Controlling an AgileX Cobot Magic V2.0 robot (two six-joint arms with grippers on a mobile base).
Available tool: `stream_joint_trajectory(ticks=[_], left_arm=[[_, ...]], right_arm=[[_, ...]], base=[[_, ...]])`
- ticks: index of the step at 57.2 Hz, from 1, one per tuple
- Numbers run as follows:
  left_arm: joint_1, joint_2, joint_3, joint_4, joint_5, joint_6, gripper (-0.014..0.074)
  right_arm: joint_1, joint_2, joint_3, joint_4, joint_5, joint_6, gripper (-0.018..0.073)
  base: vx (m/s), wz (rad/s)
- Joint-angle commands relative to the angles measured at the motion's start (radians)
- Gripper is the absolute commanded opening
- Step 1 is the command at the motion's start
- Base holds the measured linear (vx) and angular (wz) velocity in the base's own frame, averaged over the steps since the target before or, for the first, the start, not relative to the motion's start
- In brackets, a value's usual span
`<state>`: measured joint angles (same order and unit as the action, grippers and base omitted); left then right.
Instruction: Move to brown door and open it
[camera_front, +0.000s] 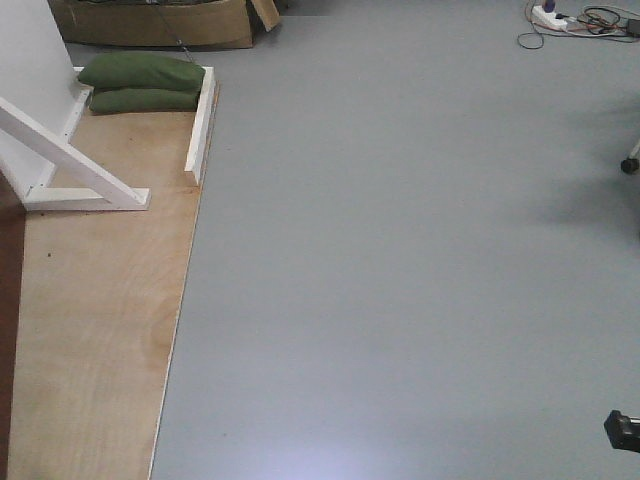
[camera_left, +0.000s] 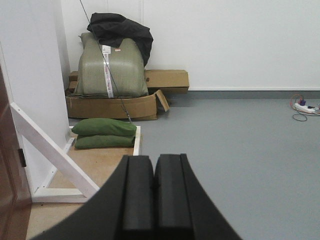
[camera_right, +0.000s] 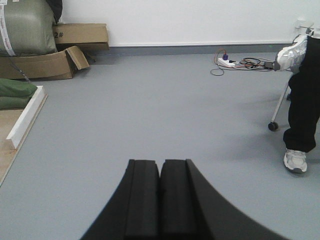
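Left gripper (camera_left: 154, 167) has its pads pressed together and holds nothing; right gripper (camera_right: 160, 170) same, closed and empty. Brown door (camera_left: 9, 195) is only a sliver at the far left edge of the left wrist view and the lower left edge of the front view; handle not visible.

Risks:
- Base turning left could ride up on the plywood platform (camera_front: 100, 320) edge or clip the white diagonal brace (camera_left: 50, 150).
- Closed jaws would likely slip off the lever.
- Person's leg (camera_right: 302, 100) at right is a swing hazard.

Writing: "2#" on cardboard box (camera_right: 80, 34); label on green bundle (camera_left: 110, 65) unreadable.
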<state>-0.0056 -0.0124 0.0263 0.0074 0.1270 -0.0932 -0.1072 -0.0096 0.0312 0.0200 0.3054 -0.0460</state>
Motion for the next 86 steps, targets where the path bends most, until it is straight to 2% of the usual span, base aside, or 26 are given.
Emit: stream_joint_trajectory(ticks=[1, 73, 80, 86], left_arm=[[0.002, -0.013, -0.016, 0.0, -0.073, -0.008, -0.0003], [0.002, -0.013, -0.018, 0.003, -0.072, -0.005, -0.0003], [0.002, -0.013, -0.061, -0.021, 0.005, -0.009, -0.0003], [0.002, -0.011, -0.164, -0.08, 0.135, -0.009, -0.0003]], right_arm=[[-0.005, -0.014, 0.007, -0.007, -0.082, -0.006, 0.0], [-0.005, -0.014, 0.007, -0.007, -0.082, -0.006, 0.0], [-0.005, -0.014, 0.007, -0.007, -0.082, -0.006, 0.0], [-0.005, -0.014, 0.007, -0.007, -0.082, -0.006, 0.0]], base=[[0.12, 0.04], [0.03, 0.01], [0.0, 0.0], [0.0, 0.0]])
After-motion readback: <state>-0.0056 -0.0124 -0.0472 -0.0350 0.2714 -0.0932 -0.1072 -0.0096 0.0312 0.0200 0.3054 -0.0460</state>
